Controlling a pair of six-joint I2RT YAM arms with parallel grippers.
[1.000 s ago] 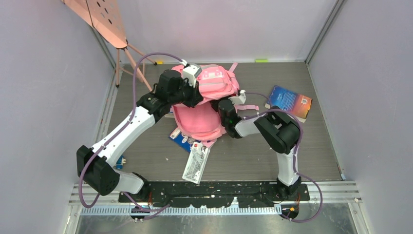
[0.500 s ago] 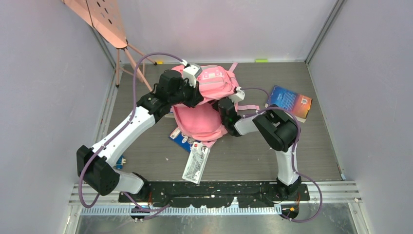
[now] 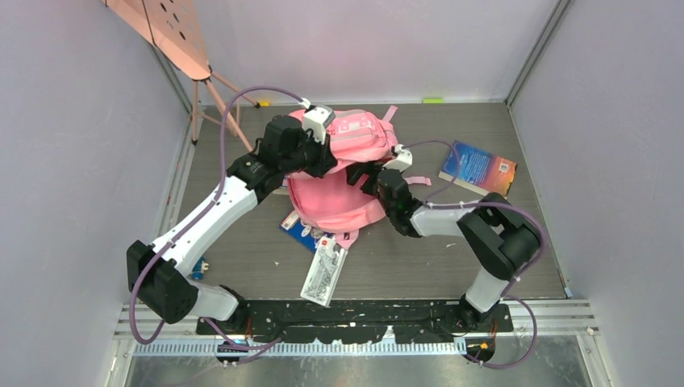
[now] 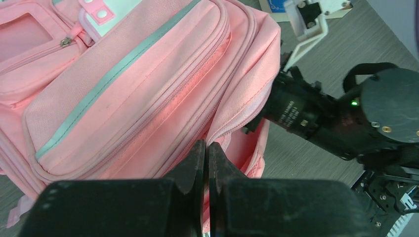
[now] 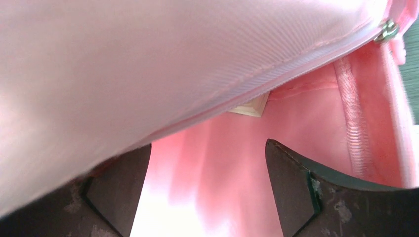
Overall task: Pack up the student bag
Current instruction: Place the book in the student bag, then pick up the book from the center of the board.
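Note:
The pink student bag (image 3: pixel 335 197) lies in the middle of the table, its front pockets (image 4: pixel 123 94) facing up. My left gripper (image 4: pixel 208 144) is shut on the fabric edge beside the main zipper and holds the opening lifted; from above it sits at the bag's upper left (image 3: pixel 321 160). My right gripper (image 5: pixel 207 145) is open, its fingers (image 5: pixel 291 182) spread wide inside the bag's mouth with only pink lining (image 5: pixel 296 123) between them. A pale corner of some flat item (image 5: pixel 251 106) shows deep inside. The right wrist (image 4: pixel 316 113) enters the opening from the right.
A blue book (image 3: pixel 480 168) lies to the right of the bag. A white packet (image 3: pixel 325 270) and a blue item (image 3: pixel 298 230) stick out from under the bag's near edge. A pink stand (image 3: pixel 173 32) leans at the back left. Grey walls enclose the table.
My right gripper has opened wide inside the bag. The right arm's elbow has swung out to the right and lower. The left arm has held still.

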